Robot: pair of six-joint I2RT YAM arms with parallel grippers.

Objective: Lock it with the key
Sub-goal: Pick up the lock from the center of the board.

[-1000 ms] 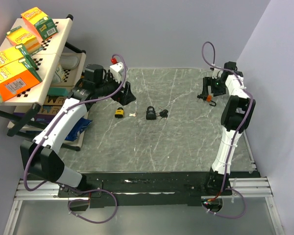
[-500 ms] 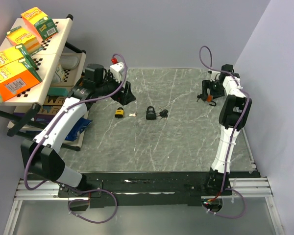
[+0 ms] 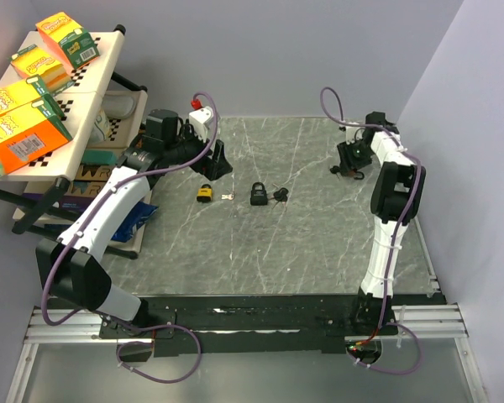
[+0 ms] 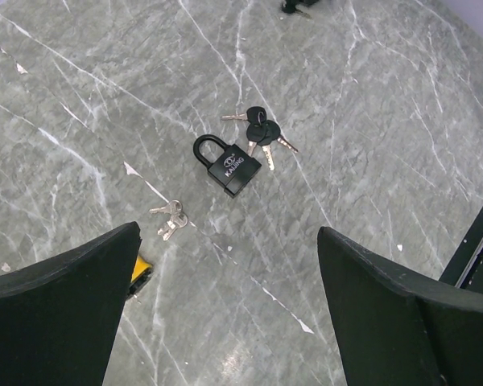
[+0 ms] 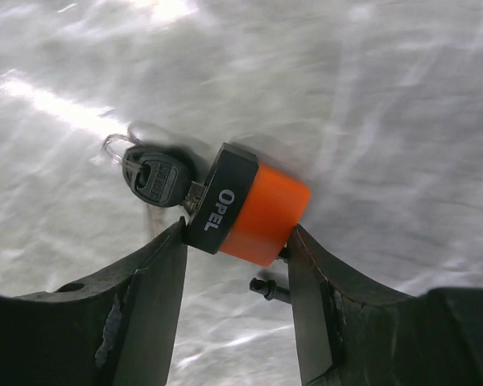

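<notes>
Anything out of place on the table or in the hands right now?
Nothing stands out. The right hand grips the orange padlock, with a key seated in it. The black padlock, a key bunch and the yellow padlock lie flat on the table.

**Matt black fingers, glossy orange jacket, stone-look table**

The table (image 3: 319,243) shows a smooth grey stone-look top veined in white, with a soft sheen. The orange padlock (image 5: 262,217) wears a smooth, faintly glossy plastic jacket and a black band lettered in white. Its key (image 5: 157,181) has a black moulded plastic head. The fingers (image 5: 145,301) of the right gripper (image 5: 237,232) are matt black, scuffed pale along one edge. The black padlock (image 4: 235,171) looks satin-dark. The black-headed keys (image 4: 262,133) have bright metal blades, and the bare metal keys (image 4: 171,219) shine silver. The left gripper (image 4: 227,233) is plain matt black. The left arm (image 3: 109,210) carries a glossy white shell.
</notes>
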